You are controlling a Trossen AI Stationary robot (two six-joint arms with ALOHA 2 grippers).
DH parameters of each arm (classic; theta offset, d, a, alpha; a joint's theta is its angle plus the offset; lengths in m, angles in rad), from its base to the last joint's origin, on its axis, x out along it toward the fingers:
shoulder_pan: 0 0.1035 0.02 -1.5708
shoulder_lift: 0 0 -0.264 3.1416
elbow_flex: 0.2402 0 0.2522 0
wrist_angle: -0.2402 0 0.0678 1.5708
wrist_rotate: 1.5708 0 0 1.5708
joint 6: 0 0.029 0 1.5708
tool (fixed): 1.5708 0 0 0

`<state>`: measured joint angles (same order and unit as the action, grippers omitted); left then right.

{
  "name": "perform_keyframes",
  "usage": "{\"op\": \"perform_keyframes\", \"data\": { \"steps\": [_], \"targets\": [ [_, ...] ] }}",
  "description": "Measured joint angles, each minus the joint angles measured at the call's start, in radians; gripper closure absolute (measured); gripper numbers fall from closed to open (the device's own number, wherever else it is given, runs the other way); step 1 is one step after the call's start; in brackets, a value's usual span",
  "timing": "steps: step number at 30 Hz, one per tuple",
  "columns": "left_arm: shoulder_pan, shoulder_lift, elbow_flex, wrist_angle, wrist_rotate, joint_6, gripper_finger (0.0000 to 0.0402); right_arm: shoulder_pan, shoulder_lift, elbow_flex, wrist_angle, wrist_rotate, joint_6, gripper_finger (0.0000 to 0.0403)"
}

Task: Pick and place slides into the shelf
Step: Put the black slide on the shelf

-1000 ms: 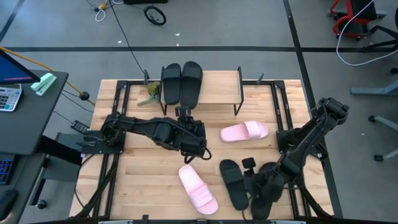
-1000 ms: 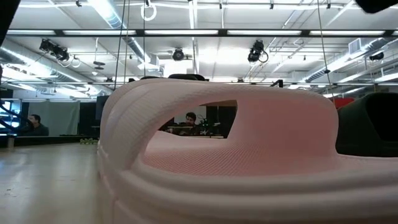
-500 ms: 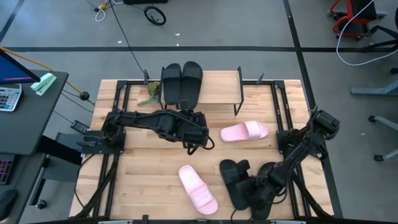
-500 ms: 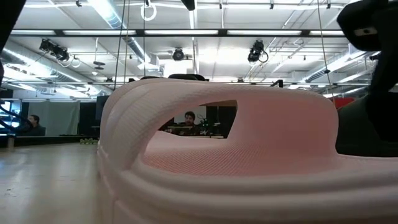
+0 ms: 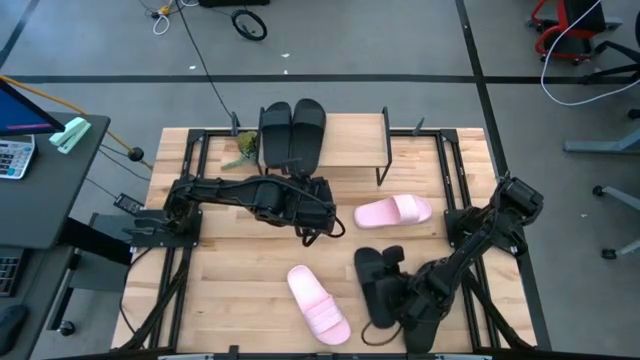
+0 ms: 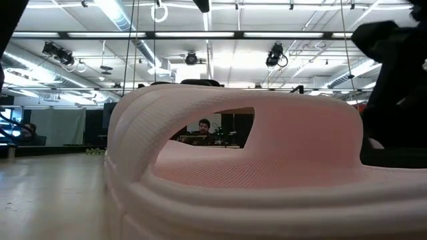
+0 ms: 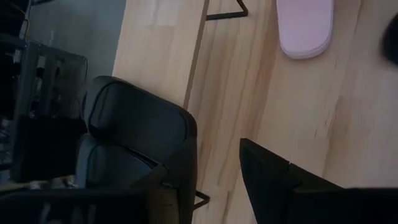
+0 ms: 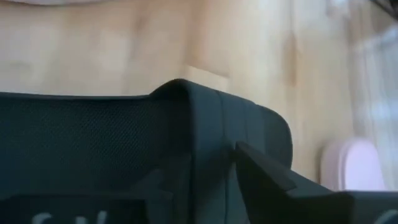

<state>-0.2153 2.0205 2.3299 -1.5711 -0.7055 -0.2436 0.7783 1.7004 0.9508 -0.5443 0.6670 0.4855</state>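
Since the earlier frame, the left gripper (image 5: pixel 318 215) has hardly moved, hovering empty near the shelf. A black slide (image 8: pixel 124 149) is being gripped by the right gripper (image 5: pixel 395 290). Placement beside the shelved pair (image 5: pixel 292 130) is needed next. Only the low view is showing the pink slide (image 6: pixel 233 167) close.

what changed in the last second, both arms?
Left gripper hardly moved, hovering empty near the shelf. Right gripper closed in on the front black slide, its strap now between the fingers. Both pink slides and the pair on the shelf stayed put.
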Motion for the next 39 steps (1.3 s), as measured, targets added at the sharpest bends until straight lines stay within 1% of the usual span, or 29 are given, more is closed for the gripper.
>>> {"op": "perform_keyframes", "data": {
  "steps": [2, 5, 6, 8, 10, 12, 14, 15, 20, 22, 25, 28, 33, 35, 37, 39],
  "targets": [
    [-0.014, -0.001, 0.0, 0.0, 0.0, -0.011, 0.0284, -0.013, 0.0, 0.0, -0.016, 0.004, 0.064, 0.0319],
    [-0.044, -0.018, 0.0, 0.0, 0.001, 0.013, 0.0297, -0.024, -0.008, 0.001, -0.017, 0.005, 0.109, 0.0381],
    [-0.053, -0.025, 0.0, 0.0, 0.001, 0.018, 0.0301, -0.024, -0.012, 0.005, -0.021, 0.005, 0.111, 0.0388],
    [-0.069, -0.04, 0.0, 0.0, 0.002, 0.019, 0.0309, -0.024, -0.021, 0.024, -0.03, 0.004, 0.113, 0.0385],
    [-0.08, -0.063, 0.0, 0.0, 0.003, 0.018, 0.0316, -0.022, -0.043, 0.064, -0.026, 0.001, 0.111, 0.0384],
    [-0.09, -0.091, 0.0, 0.0, 0.001, 0.013, 0.0322, -0.018, -0.072, 0.122, -0.022, 0.025, 0.071, 0.0391],
    [-0.098, -0.115, 0.001, 0.0, 0.0, -0.009, 0.0326, -0.01, -0.101, 0.182, -0.037, 0.083, -0.018, 0.0393],
    [-0.1, -0.127, 0.001, 0.0, 0.0, -0.017, 0.0328, -0.009, -0.117, 0.209, -0.043, 0.134, -0.066, 0.0392],
    [-0.118, -0.181, 0.001, 0.0, 0.0, -0.091, 0.0336, -0.037, -0.218, 0.311, -0.039, 0.443, -0.264, 0.0394],
    [-0.132, -0.197, 0.001, 0.0, 0.0, -0.12, 0.0339, -0.073, -0.255, 0.327, -0.041, 0.512, -0.354, 0.0394],
    [-0.158, -0.215, 0.001, 0.0, 0.001, -0.144, 0.0344, -0.161, -0.309, 0.328, -0.044, 0.554, -0.504, 0.0394],
    [-0.184, -0.221, 0.001, 0.0, 0.002, -0.144, 0.035, -0.286, -0.346, 0.328, -0.043, 0.551, -0.601, 0.0394],
    [-0.223, -0.223, 0.0, 0.0, 0.003, -0.14, 0.0359, -0.522, -0.349, 0.327, -0.044, 0.512, -0.8, 0.0394],
    [-0.236, -0.223, 0.0, 0.0, 0.003, -0.14, 0.0362, -0.62, -0.345, 0.327, -0.043, 0.437, -0.865, 0.0394],
    [-0.25, -0.222, 0.0, 0.0, 0.003, -0.139, 0.0365, -0.711, -0.332, 0.327, -0.04, 0.311, -0.925, 0.0394],
    [-0.264, -0.222, 0.0, 0.0, 0.003, -0.139, 0.0368, -0.789, -0.309, 0.327, -0.037, 0.226, -0.989, 0.0394]
  ]
}}
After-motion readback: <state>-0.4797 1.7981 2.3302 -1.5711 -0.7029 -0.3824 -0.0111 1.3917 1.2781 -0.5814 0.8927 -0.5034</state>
